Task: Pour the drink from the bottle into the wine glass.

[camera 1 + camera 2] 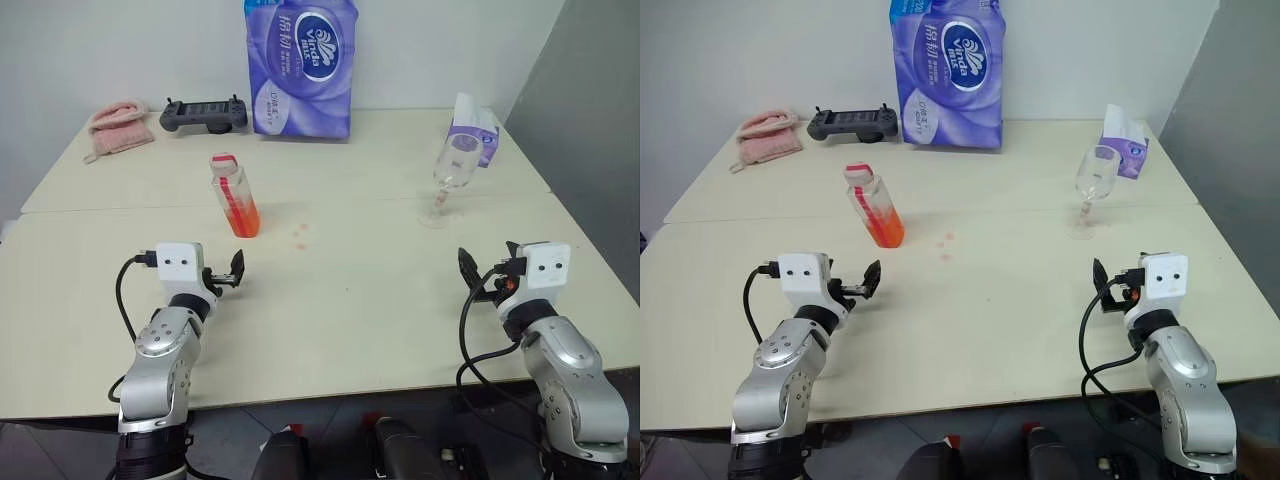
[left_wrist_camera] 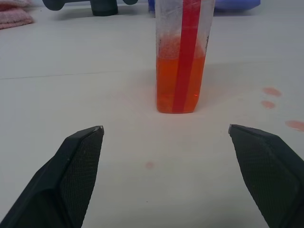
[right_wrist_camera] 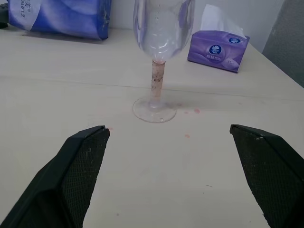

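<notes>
Bottle stands capped at about eleven o'clock on the counter, its lower part holding the orange-red drink, while the wine glass stands apart at about two o'clock with an empty bowl, so I judge nothing poured yet: grasping, uncapping and pouring all remain. Both the left tool and the right tool hover over the near half of the counter with fingers spread wide, holding nothing. On the pale counter, marked by a few reddish spots, a purple tissue pack, a black controller, a pink cloth and a tissue box line the far side against a white wall.
</notes>
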Tool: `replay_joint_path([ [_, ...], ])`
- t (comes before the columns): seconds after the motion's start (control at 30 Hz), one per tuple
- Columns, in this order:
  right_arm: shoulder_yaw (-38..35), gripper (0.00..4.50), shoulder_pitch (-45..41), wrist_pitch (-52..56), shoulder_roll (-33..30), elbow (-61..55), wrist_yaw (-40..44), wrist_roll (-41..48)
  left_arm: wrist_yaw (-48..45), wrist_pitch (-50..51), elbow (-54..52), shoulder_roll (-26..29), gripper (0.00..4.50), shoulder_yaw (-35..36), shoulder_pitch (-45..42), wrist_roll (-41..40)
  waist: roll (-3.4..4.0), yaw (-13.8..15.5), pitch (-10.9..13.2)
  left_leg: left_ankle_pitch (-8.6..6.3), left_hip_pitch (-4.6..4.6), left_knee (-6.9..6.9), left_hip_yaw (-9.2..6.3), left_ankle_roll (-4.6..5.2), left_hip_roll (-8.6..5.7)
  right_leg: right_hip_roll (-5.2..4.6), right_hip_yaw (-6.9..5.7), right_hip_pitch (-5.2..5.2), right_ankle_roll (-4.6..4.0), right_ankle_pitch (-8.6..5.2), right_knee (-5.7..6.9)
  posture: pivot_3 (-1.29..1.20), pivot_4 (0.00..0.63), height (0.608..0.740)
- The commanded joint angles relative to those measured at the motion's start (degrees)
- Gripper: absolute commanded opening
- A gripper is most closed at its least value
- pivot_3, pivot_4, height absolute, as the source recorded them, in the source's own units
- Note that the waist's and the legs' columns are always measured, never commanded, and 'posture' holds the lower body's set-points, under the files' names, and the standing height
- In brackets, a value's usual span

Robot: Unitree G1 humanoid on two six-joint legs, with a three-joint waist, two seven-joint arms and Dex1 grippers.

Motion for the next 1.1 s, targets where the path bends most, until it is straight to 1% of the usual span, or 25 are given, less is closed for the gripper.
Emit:
replay_joint_path([
  [0.03, -0.5, 4.50, -0.8, -1.3, -0.7, -0.8, 0.2, 0.0, 0.2, -0.8, -2.5, 0.0, 4.49, 1.1, -0.9, -0.6, 0.00, 0.0, 0.0, 0.00, 0.00, 0.00, 0.00, 0.00, 0.00, 0.00, 0.00, 0.00, 0.00, 0.00, 0.00, 0.00, 0.150, 0.740],
  [0.83, -0.9, 4.50, -0.9, -1.5, -1.5, -0.3, 0.9, 0.2, -0.4, -1.6, -1.4, 0.4, 4.49, 0.4, -1.7, -0.1, 0.00, 0.0, 0.0, 0.00, 0.00, 0.00, 0.00, 0.00, 0.00, 0.00, 0.00, 0.00, 0.00, 0.00, -0.01, 0.00, 0.150, 0.740],
  [0.97, -1.8, 4.50, -5.5, 0.1, -5.2, 1.0, 4.9, 2.9, -0.5, -1.6, -0.6, 0.5, 4.49, 0.4, -2.9, 0.0, 0.00, 0.0, 0.0, 0.00, 0.01, 0.00, 0.01, 0.00, -0.01, 0.00, 0.01, 0.00, 0.00, 0.00, 0.00, 0.00, 0.150, 0.740],
  [1.1, -0.9, 4.50, -13.5, 5.0, -11.5, 2.8, 15.3, 11.6, -0.7, -2.1, 1.0, 0.5, 4.49, 0.1, -4.6, 0.2, 0.00, -0.1, 0.0, 0.00, 0.02, 0.01, 0.02, 0.00, -0.01, 0.02, 0.00, 0.00, 0.00, 0.00, 0.00, 0.00, 0.150, 0.740],
])
